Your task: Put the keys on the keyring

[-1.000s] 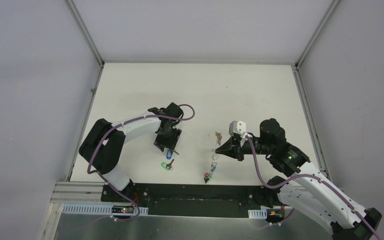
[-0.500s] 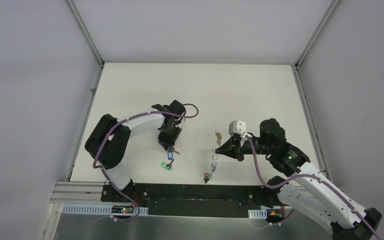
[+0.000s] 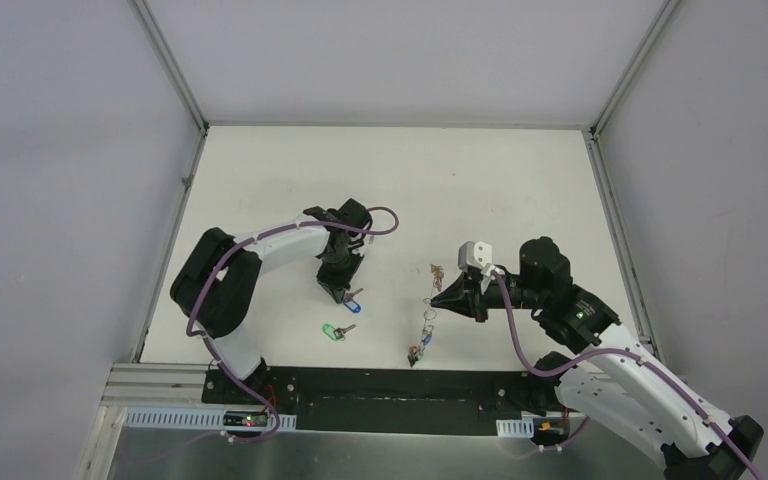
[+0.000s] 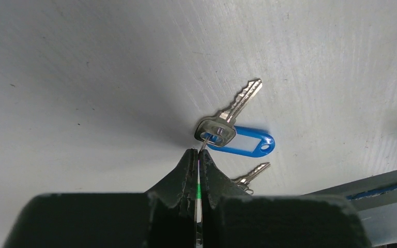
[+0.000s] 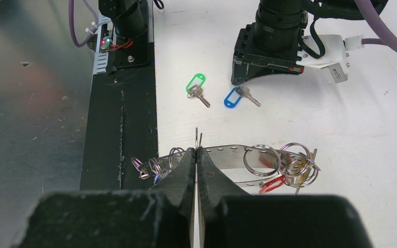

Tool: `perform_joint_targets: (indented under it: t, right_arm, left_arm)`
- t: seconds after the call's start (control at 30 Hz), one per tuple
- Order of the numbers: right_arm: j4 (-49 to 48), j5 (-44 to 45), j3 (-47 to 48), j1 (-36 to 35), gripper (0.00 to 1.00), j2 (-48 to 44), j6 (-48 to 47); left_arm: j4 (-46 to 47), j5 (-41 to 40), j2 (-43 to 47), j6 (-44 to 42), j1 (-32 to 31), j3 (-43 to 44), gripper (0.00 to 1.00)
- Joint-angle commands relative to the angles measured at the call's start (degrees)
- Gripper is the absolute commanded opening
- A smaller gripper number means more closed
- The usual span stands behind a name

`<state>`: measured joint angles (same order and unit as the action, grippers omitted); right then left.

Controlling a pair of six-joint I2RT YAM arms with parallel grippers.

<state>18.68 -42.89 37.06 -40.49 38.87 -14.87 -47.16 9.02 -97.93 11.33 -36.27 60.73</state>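
Note:
The blue-tagged key point(image 4: 240, 142) lies on the white table, also seen from above point(image 3: 352, 297). My left gripper point(image 4: 198, 152) is shut on the thin wire ring through that key's head. The green-tagged key point(image 3: 332, 331) lies loose just nearer the arm bases; only its blade point(image 4: 252, 173) shows in the left wrist view. My right gripper point(image 5: 197, 150) is shut on the thin wire of the keyring point(image 5: 238, 155), whose two wire ends stick up past the fingertips. The keyring point(image 3: 427, 318) stretches toward the front edge, strung with small rings and a red tag point(image 5: 271, 183).
A black strip point(image 3: 380, 385) runs along the table's near edge by the arm bases. From the right wrist view the left gripper's body point(image 5: 269, 57) stands just behind the blue tag point(image 5: 231, 98) and green tag point(image 5: 196, 82). Grey walls enclose the table.
My left gripper has closed onto the blue-tagged key's ring, and the blue tag has shifted slightly up and to the right. The right arm and keyring have not moved.

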Motion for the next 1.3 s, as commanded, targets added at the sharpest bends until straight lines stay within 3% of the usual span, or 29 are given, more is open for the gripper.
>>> perform_joint_targets:
  t: [0.0,0.6,1.03,1.27]
  right_arm:
    - [-4.08,-1.74,2.4,-0.02,0.0,-0.21,0.2]
    - [-3.34,-2.84,4.18,0.03,0.0,0.79,-0.67]
    - [-3.04,-4.1,4.81,-0.03,0.0,1.98,-0.95]
    - [-3.03,-4.65,4.52,-0.02,0.0,2.42,-0.77]
  left_arm:
    - [-0.84,1.04,2.89,-0.89,0.41,1.98,0.0]
    - [-5.22,3.82,22.83,-8.9,0.41,9.36,0.0]
    - [-2.34,22.17,32.85,-21.46,0.41,9.51,0.0]
    - [8.69,31.14,40.56,-23.13,-0.39,2.01,0.0]
